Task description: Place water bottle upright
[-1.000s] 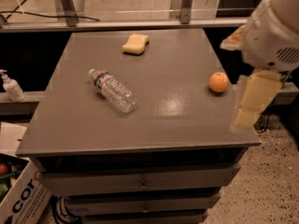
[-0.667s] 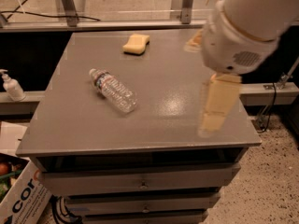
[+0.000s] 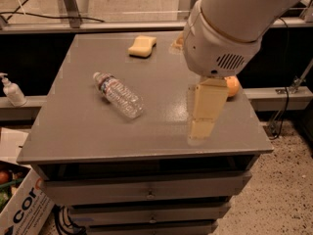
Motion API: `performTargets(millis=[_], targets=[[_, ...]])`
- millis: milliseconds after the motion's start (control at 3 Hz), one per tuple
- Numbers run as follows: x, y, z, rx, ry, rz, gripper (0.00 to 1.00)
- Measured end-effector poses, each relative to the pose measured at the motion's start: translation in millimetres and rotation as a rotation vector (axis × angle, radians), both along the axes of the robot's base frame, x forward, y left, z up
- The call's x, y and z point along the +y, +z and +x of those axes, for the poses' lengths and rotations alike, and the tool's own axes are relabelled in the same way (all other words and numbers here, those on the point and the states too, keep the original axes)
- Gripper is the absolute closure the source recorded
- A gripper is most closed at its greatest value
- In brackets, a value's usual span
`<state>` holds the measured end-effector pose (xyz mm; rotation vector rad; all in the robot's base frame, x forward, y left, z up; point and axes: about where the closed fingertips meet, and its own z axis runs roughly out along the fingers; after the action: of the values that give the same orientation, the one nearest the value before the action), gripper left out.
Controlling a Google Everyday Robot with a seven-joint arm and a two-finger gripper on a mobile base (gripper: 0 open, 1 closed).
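Observation:
The water bottle [image 3: 117, 94] is clear and ribbed, with a white cap and a dark label band. It lies on its side on the grey table [image 3: 73, 131], left of centre, with its cap pointing to the far left. My gripper [image 3: 200, 130] hangs below the big white arm [image 3: 230, 28] over the right front part of the table. It is well to the right of the bottle, apart from it, and holds nothing that I can see.
A yellow sponge [image 3: 142, 46] lies at the table's back. An orange [image 3: 233, 86] sits at the right edge, partly hidden by the arm. A white pump dispenser [image 3: 11, 89] stands on the left ledge. A cardboard box [image 3: 14, 209] is on the floor at the left.
The arm and gripper have swung left from the table's right edge to over its right front part, and now partly cover the orange. The bottle has not moved.

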<state>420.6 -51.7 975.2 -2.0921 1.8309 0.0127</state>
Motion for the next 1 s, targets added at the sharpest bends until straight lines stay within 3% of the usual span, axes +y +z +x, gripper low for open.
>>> performTargets(millis=[333,1000], targets=[[1.8,-1.9,9.5,-0.010,0.011,0.005,0.00],[22.2,-19.0,89.0,-0.061,0.115,0.023,0.00]])
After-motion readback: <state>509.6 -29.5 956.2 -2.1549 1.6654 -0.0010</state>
